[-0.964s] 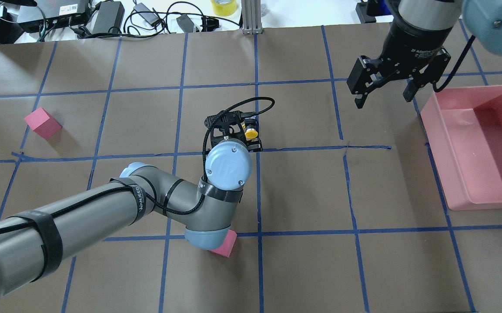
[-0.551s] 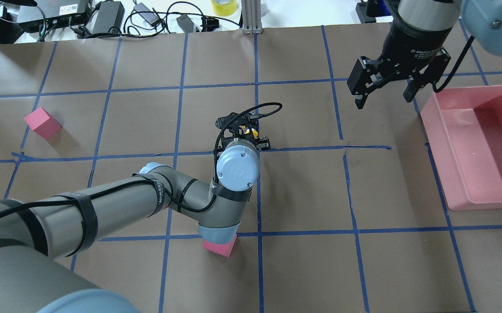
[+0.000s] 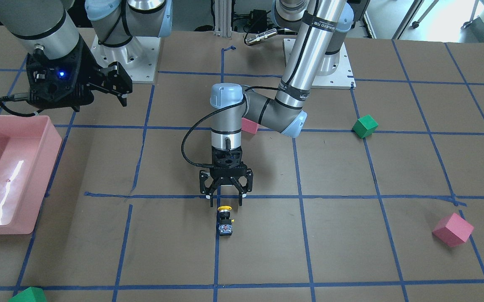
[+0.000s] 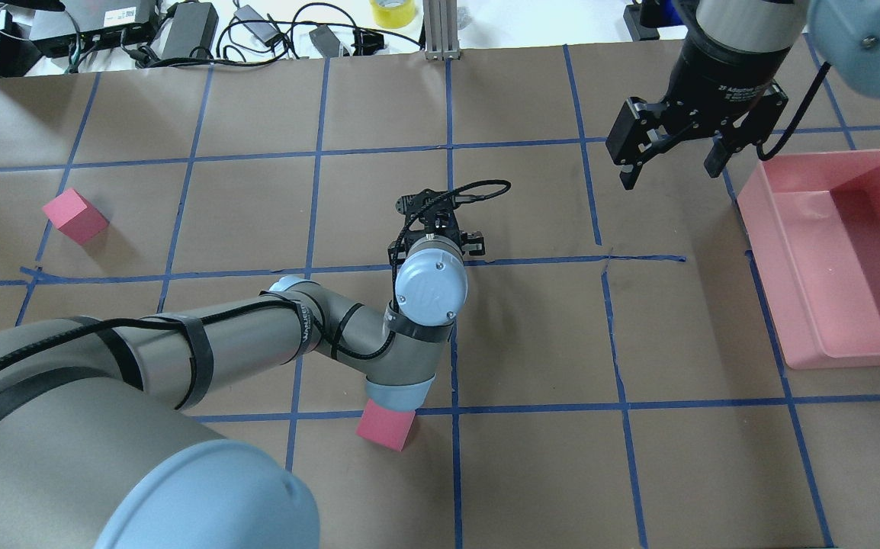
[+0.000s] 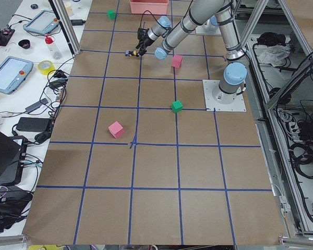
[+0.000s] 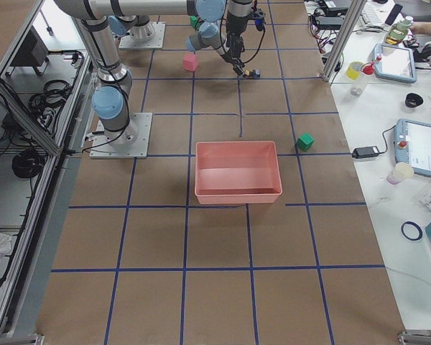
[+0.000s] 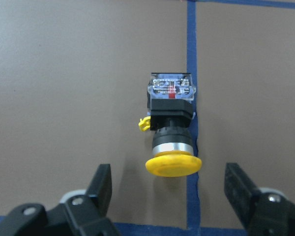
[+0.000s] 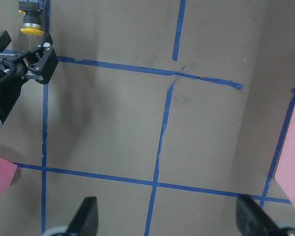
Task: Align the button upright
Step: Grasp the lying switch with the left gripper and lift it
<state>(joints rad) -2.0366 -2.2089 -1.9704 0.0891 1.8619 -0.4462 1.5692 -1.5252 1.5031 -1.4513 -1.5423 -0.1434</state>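
My left end effector [image 3: 225, 201] hangs low over the bench [image 3: 351, 256], fingers spread wide and clear of the button [image 7: 171, 125]. The button lies on its side along a blue tape line [image 7: 191, 44]. Its yellow cap [image 7: 173, 165] points toward the gap between my fingers, and its contact block [image 7: 170, 88] is at the far end. My right end effector [image 4: 670, 171] is spread too, holding nothing, raised near the pink bin [image 4: 768, 267].
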